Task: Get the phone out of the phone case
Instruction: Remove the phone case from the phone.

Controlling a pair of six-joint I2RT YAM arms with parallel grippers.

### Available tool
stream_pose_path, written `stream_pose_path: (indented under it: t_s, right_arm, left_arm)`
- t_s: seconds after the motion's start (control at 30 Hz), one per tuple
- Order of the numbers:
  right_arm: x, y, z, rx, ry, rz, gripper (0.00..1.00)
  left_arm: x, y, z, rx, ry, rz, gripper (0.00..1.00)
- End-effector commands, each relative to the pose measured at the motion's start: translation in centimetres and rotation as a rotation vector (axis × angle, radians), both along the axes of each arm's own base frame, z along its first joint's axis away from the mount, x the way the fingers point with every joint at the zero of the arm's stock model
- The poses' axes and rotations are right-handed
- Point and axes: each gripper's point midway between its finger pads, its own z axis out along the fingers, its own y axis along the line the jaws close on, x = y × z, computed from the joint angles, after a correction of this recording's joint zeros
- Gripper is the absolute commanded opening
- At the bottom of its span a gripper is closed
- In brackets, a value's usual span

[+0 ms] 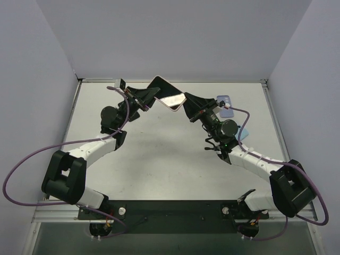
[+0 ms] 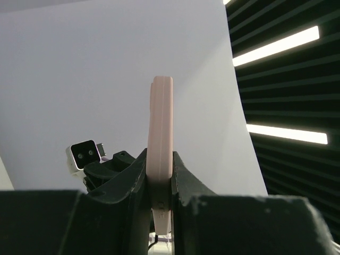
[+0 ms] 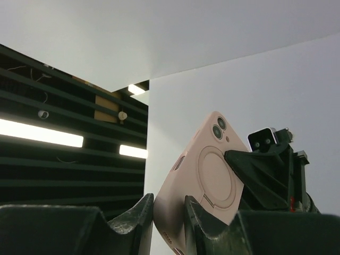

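The phone (image 1: pixel 172 99), dark screen up, sits in a pink case (image 1: pixel 163 86) and is held in the air over the far middle of the table. My left gripper (image 1: pixel 150 98) is shut on the case's left side. In the left wrist view the case (image 2: pixel 160 133) stands edge-on between the jaws of that gripper (image 2: pixel 160 186). My right gripper (image 1: pixel 187 104) is shut on the case's right corner. The right wrist view shows the case's back (image 3: pixel 212 167) with two lenses and a ring, its lower corner pinched in that gripper (image 3: pixel 170 210).
A blue case-like object (image 1: pixel 225 101) lies on the table (image 1: pixel 159 159) at the far right, with a pale blue item (image 1: pixel 245 133) near the right arm. White walls enclose the table on three sides.
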Motion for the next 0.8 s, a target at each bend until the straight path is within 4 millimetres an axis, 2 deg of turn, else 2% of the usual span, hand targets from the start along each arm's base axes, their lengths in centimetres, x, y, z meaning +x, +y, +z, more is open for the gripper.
stream_pose_path:
  t_s: [0.0, 0.1, 0.17, 0.2, 0.27, 0.3, 0.33, 0.37, 0.4, 0.43, 0.47, 0.53, 0.57, 0.6, 0.63, 0.67, 0.7, 0.77]
  right_arm:
    - [-2.6, -3.6, 10.6, 0.349, -0.256, -0.024, 0.00]
    - [-2.0, -2.8, 10.5, 0.309, -0.277, -0.023, 0.00]
    - [-1.7, -2.3, 9.6, 0.254, -0.290, -0.015, 0.00]
    - [-1.7, -1.4, 8.6, 0.181, -0.303, 0.008, 0.00]
    - [-1.2, -1.1, 6.0, 0.100, -0.273, 0.000, 0.00]
    - [-1.3, -0.4, 4.6, 0.028, -0.275, 0.022, 0.00]
    - [-1.5, -0.4, 3.4, -0.022, -0.268, 0.027, 0.00]
    - [-1.7, -0.2, 2.5, -0.067, -0.268, 0.035, 0.00]
    - [-1.6, -0.4, 1.5, -0.128, -0.247, 0.035, 0.00]
    - [-2.5, 0.5, 0.4, -0.234, -0.294, 0.082, 0.00]
    - [-2.8, 0.7, -0.2, -0.291, -0.298, 0.099, 0.03]
    - [-3.3, 0.8, -2.5, -0.457, -0.295, 0.116, 0.19]
    - [-3.5, 0.8, -2.8, -0.514, -0.306, 0.112, 0.27]
    - [-3.9, 0.6, -4.3, -0.594, -0.245, 0.134, 0.29]
    - [-4.1, 0.6, -4.8, -0.644, -0.237, 0.140, 0.30]
    - [-4.3, 0.5, -4.3, -0.715, -0.298, 0.125, 0.32]
    - [-4.7, 0.3, -5.6, -0.774, -0.245, 0.159, 0.32]
    - [-5.2, 0.1, -6.1, -0.844, -0.271, 0.178, 0.32]
  left_arm:
    - [-12.3, 4.4, 15.2, -0.320, -0.659, -0.073, 0.00]
    - [-12.9, 4.5, 16.4, -0.336, -0.691, -0.086, 0.00]
    - [-12.1, 3.8, 16.1, -0.311, -0.635, -0.117, 0.00]
    - [-11.4, 3.3, 15.2, -0.285, -0.594, -0.127, 0.00]
    - [-9.9, 2.5, 13.7, -0.234, -0.491, -0.129, 0.00]
    - [-9.4, 2.1, 12.3, -0.204, -0.446, -0.131, 0.00]
    - [-9.1, 2.0, 11.8, -0.185, -0.414, -0.130, 0.00]
    - [-7.9, 1.3, 10.4, -0.145, -0.334, -0.134, 0.00]
    - [-7.6, 1.0, 9.6, -0.117, -0.307, -0.141, 0.00]
    - [-7.3, 0.7, 8.6, -0.091, -0.269, -0.150, 0.00]
    - [-6.5, 0.2, 7.4, -0.055, -0.207, -0.157, 0.00]
    - [-6.5, -0.6, 6.3, 0.012, -0.193, -0.182, 0.00]
    - [-6.0, -1.3, 5.2, 0.057, -0.140, -0.201, 0.00]
    - [-6.3, -1.8, 4.5, 0.098, -0.146, -0.226, 0.00]
    - [-6.3, -2.0, 4.2, 0.109, -0.140, -0.232, 0.00]
    - [-6.3, -2.2, 3.6, 0.126, -0.117, -0.245, 0.00]
    - [-6.4, -2.4, 3.2, 0.142, -0.117, -0.255, 0.00]
    - [-6.3, -2.5, 2.4, 0.163, -0.094, -0.265, 0.00]
